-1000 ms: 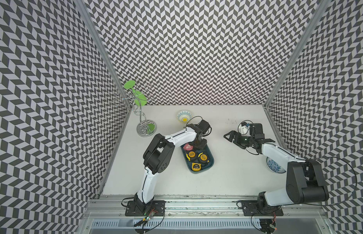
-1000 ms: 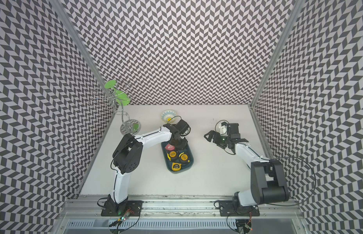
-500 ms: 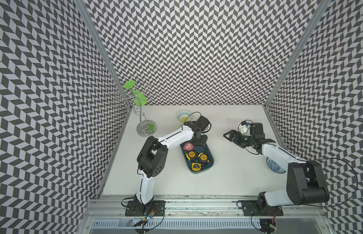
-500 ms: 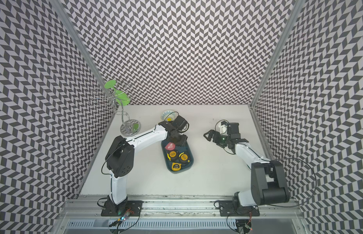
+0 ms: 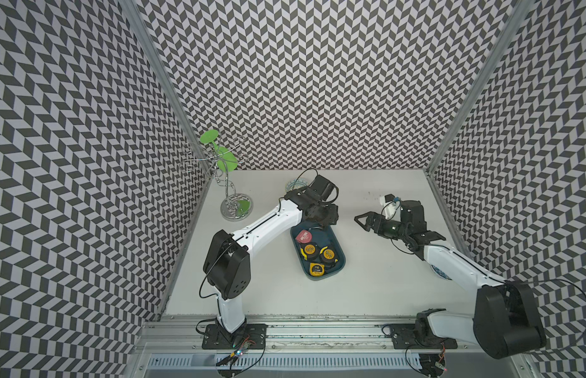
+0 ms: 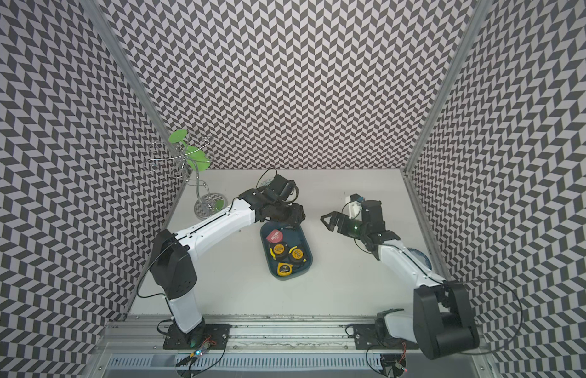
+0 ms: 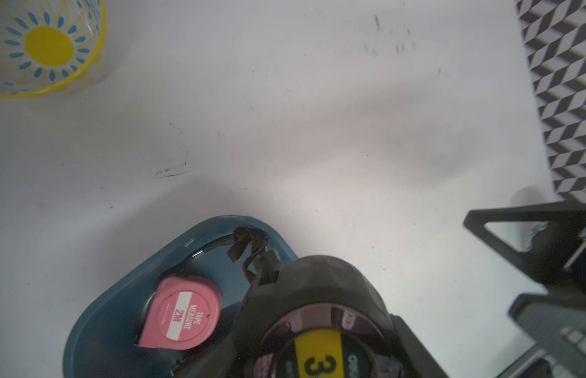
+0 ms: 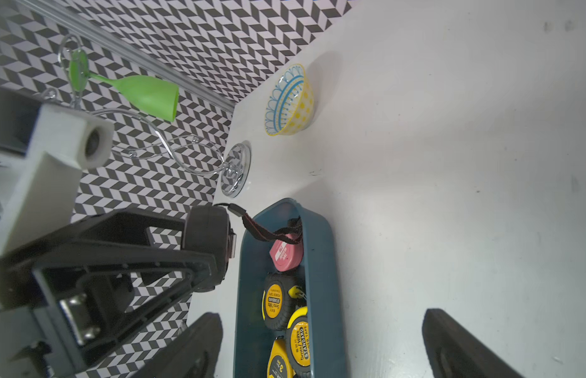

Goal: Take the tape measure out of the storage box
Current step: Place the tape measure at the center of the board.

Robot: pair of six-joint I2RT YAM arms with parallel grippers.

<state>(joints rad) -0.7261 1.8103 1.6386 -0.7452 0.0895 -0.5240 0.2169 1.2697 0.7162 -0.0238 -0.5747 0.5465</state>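
Left wrist view looks down past a black tape measure (image 7: 317, 327) with a yellow label, which the left gripper (image 5: 319, 216) has clamped and raised just over the 12 o'clock end of the storage box (image 5: 330, 237). The label faces that camera, so the case looks to be held squarely rather than by a corner. Its dark wrist strap (image 8: 268, 233) trails down over the rim into the box. I judge the piece is not fully clear and wants more height before any sideways carry. A pink tape measure (image 7: 183, 315) and three yellow-and-black ones (image 5: 309, 249) lie flat inside the box. At about 2 o'clock from the box, the right gripper (image 5: 363, 223) moves over the desk (image 5: 383, 278). Its jaws are spread wide and empty, seemingly moving in to take the tape measure from the left gripper.
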